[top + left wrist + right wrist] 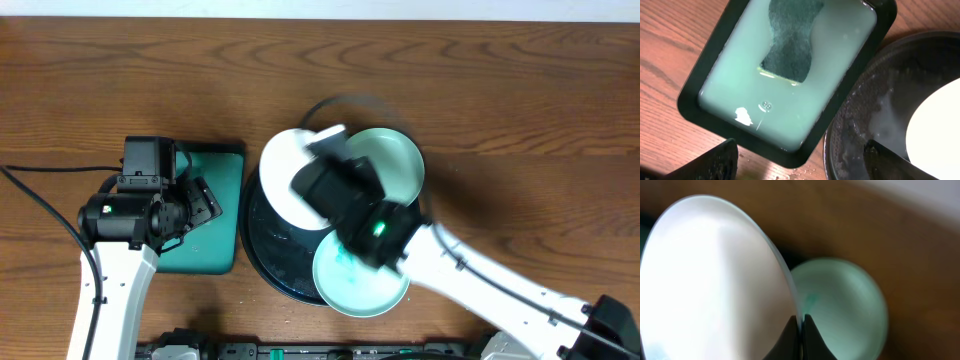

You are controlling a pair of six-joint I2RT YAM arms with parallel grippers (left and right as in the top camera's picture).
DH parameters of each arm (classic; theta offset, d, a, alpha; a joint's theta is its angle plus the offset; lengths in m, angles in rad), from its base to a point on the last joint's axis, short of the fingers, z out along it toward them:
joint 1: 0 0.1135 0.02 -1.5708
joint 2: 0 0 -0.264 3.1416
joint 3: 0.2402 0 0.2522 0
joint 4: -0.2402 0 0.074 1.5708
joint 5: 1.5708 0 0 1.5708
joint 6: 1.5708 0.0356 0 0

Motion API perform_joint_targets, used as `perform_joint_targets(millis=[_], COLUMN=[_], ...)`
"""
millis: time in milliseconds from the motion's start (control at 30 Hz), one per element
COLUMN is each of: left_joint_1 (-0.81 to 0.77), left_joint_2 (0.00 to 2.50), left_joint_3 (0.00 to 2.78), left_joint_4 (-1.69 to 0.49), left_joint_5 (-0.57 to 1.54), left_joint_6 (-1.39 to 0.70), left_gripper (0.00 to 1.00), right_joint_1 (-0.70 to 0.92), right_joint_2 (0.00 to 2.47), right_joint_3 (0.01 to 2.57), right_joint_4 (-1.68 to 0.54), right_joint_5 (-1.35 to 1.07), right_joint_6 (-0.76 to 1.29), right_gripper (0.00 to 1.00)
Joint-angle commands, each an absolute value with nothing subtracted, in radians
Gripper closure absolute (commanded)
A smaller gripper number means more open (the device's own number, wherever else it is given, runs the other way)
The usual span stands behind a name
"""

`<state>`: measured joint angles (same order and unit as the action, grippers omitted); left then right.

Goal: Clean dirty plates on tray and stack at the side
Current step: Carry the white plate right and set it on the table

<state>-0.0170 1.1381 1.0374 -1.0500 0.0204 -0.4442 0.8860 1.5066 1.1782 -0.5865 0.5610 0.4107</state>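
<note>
Item: white plate (283, 178), centre frame, held over black tray (262, 250). Right gripper (801, 325) jaws pinched shut on its rim. Left gripper (200, 205) jaws wide, empty, above sponge (790, 40). Step, likely: presenting the plate for wiping. Next: left grasps sponge.

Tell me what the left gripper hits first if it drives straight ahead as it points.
Probably the near rim of the rectangular teal tray, just ahead between the open left gripper fingers; the sponge lies further in. Depth is unclear.

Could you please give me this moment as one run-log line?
left gripper: open above sponge tray | right gripper: shut on white plate rim | near green plate: teal smear
</note>
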Motion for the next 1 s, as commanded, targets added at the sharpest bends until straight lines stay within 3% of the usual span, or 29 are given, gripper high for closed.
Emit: perform_joint_targets(millis=[0, 367, 667, 967], left_joint_1=[-0.019, -0.019, -0.019, -0.019], left_joint_2=[1.141, 1.141, 1.141, 1.141], left_joint_3=[1.031, 1.031, 1.031, 1.031], left_joint_4=[-1.054, -1.053, -1.055, -1.058], left_joint_5=[0.015, 0.015, 0.015, 0.015], left_joint_6=[-0.438, -0.438, -0.438, -0.438], left_gripper=[0.20, 0.20, 0.19, 0.19], right_joint_1=[0.738, 0.159, -0.316, -0.540], right_joint_2=[1.493, 1.491, 1.524, 1.674], right_joint_3=[1.184, 1.184, 1.184, 1.184], right_joint_4=[-0.589, -0.565, -0.641, -0.629], right_joint_5=[0.219, -0.109, -0.113, -0.102], right_joint_6=[0.723, 0.762, 0.670, 0.575], right_gripper=[0.99, 0.99, 0.99, 0.99])
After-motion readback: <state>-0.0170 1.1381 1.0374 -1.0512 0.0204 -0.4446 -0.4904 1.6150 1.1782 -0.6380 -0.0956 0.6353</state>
